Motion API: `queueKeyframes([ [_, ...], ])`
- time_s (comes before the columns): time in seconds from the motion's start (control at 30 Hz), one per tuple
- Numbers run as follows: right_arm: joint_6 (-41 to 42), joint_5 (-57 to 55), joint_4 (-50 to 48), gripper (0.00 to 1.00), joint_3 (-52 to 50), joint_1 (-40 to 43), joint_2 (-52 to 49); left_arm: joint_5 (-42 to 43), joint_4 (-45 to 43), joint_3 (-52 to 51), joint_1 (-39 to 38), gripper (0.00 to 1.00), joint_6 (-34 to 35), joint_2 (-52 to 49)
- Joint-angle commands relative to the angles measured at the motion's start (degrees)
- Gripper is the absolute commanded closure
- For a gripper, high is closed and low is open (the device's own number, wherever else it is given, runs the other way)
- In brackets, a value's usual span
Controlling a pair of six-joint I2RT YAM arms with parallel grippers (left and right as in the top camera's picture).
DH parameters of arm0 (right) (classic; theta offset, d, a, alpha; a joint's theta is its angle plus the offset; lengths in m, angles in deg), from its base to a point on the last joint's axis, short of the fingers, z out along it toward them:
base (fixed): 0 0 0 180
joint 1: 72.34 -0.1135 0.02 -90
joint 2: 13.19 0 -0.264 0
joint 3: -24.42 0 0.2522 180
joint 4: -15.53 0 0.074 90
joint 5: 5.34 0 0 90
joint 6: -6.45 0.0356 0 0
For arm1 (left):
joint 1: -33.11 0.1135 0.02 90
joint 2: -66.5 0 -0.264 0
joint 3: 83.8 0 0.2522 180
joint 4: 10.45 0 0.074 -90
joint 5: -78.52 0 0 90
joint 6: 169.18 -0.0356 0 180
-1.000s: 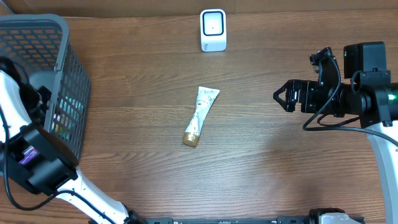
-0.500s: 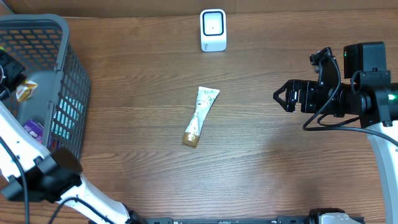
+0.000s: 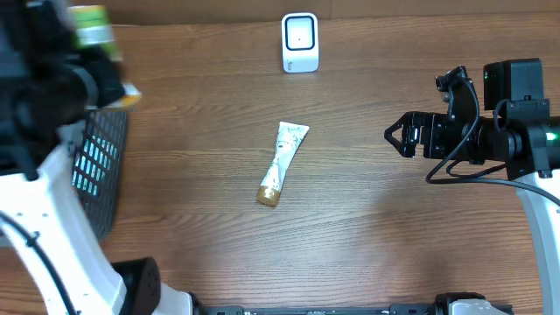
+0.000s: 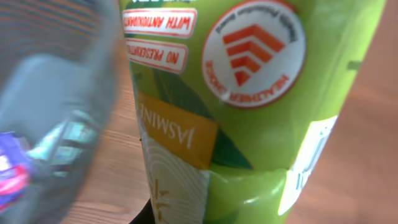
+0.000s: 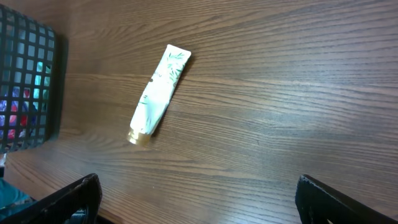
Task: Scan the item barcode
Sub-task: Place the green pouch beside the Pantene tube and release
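Bottle up and out, that is the big change. A second ago my left arm was down low in the basket (image 3: 103,171) at the left edge of the table (image 3: 367,245). Now it has swung up high, above the top left corner. My left gripper (image 3: 101,66) is pinching a green bottle (image 4: 249,124). From above the bottle is only a green blur, so I think my arm is moving fast. My left wrist camera sees it very close. It shows a green label with a red and white round sticker and the word JASMINE. I see a white patch on the right side of the bottle. It may be the barcode, but I cannot tell.

This means the picking up part looks done. The bottle is in the air, not in the basket and not on the table. I think the next job is to carry it right, to the scanner, and turn the barcode to face it.

In the middle of the table lies a white tube (image 3: 282,162) with a gold cap. It has not moved. Behind it, at the far edge, stands the small white scanner (image 3: 300,42). The bottle is well apart from it for now.

On the right, my right gripper (image 3: 398,136) is spread wide and holds nothing. It has stayed in the same place, above bare wood.
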Motion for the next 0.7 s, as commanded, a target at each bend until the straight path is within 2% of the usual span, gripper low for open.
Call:
queueKeyframes([
  [0.0, -0.1, 0.0, -0.3, 0.0, 0.7, -0.3, 0.2, -5.0, -0.1, -8.1, -7.4, 0.9, 4.2, -0.9],
  [0.1, -0.1, 0.0, -0.2, 0.0, 0.7, -0.3, 0.2, -10.2, -0.4, -17.6, -12.3, 0.9, 10.2, -1.2],
  [0.2, -0.2, 0.0, -0.4, 0.0, 0.7, -0.3, 0.2, -10.5, -4.5, -29.4, -16.5, 0.91, 12.8, -1.6],
  [0.3, -0.3, 0.0, -0.7, 0.0, 0.7, -0.3, 0.2, -10.2, -12.3, -41.4, -20.7, 0.89, 12.9, -2.1],
  [0.43, -0.3, 0.1, -0.5, 0.0, 0.7, -0.3, 0.2, -10.5, -24.6, -55.1, -23.8, 0.82, 12.9, -3.3],
  [0.53, -0.3, 0.0, -0.1, 0.0, 0.7, -0.3, 0.2, -10.5, -31.5, -61.6, -23.9, 0.81, 12.8, -4.7],
  [0.67, -0.3, 0.0, 0.0, 0.0, 0.7, -0.3, 0.2, -10.6, -37.7, -66.4, -23.4, 0.85, 11.8, -7.2],
])
